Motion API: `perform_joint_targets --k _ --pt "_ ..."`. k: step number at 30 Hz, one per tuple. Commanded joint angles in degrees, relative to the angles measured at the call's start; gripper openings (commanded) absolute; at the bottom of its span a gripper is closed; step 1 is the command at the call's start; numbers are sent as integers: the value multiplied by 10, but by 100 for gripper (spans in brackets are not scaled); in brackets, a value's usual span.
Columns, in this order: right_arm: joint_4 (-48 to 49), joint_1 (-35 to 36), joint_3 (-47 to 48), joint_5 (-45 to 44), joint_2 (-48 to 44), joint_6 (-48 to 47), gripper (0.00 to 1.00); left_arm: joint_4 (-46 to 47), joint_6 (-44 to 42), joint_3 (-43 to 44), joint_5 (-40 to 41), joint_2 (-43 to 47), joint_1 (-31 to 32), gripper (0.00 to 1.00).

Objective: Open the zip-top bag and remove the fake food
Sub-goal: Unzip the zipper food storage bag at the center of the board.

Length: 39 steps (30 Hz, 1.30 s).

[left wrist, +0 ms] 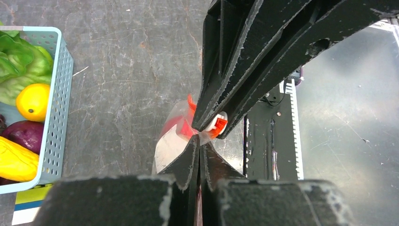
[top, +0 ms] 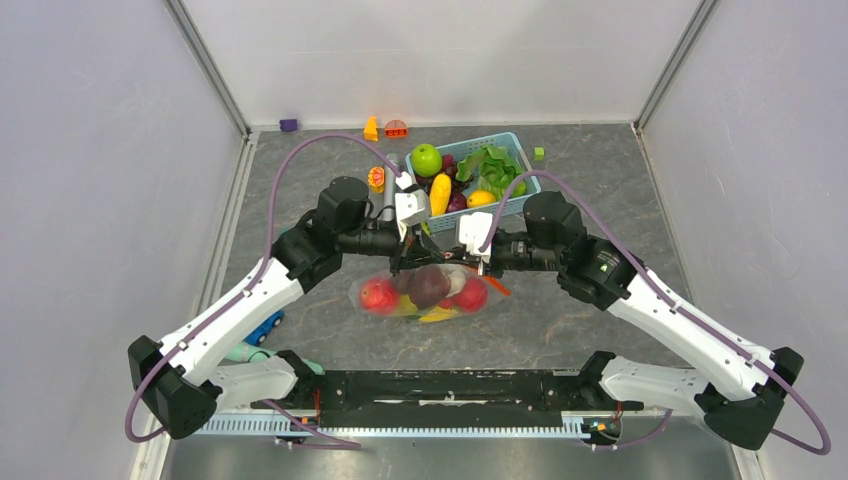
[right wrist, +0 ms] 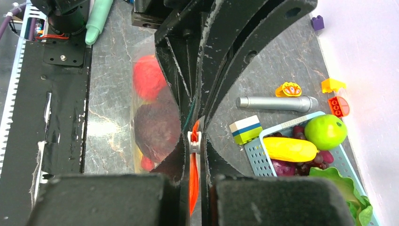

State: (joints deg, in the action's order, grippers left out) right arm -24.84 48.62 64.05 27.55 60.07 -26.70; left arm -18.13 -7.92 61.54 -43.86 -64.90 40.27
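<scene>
**Both arms pinched on bag mouth, contents inside**

Clear, crinkly plastic zip-top bag [top: 425,300] hangs between the two arms at mid-bench, just in front of the light-blue perforated plastic basket [top: 515,150]. Cannot tell whether its bottom rests on the grey bench [top: 600,200] or hangs free.

Left fingers [left wrist: 184,159] clenched flat on a fold of clear film at the top edge, right beside the zip end. Right fingers [right wrist: 214,162] clenched on the small white slider [right wrist: 194,137] riding the orange-red zip strip [right wrist: 193,188]. The two sets of tips meet almost nose to nose. Judgement: one side anchors the bag so the other can draw the slider along; the opposed grip keeps the strip taut.

Fake food all inside the bag: a glossy red round plastic fruit [top: 378,295], a dark maroon one [top: 430,285], a yellow piece at the bottom. Zip looks closed; nothing removed yet.

Basket holds a green apple [top: 426,159] and lettuce [top: 490,168], not task items.

Writing: no brand, label or lettering legible in any view.
</scene>
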Motion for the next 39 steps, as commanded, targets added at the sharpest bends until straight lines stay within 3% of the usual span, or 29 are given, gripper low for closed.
perform_joint_targets --k 1,18,39 --pt "9 -1 -4 -21 -7 10 0 12 2 19 20 33 0 2" --pt "57 -1 -108 -80 -85 1 0 14 -16 0 112 77 0 2" --pt "73 -1 -211 -136 -170 79 0 -20 -38 7 219 95 -6 2"
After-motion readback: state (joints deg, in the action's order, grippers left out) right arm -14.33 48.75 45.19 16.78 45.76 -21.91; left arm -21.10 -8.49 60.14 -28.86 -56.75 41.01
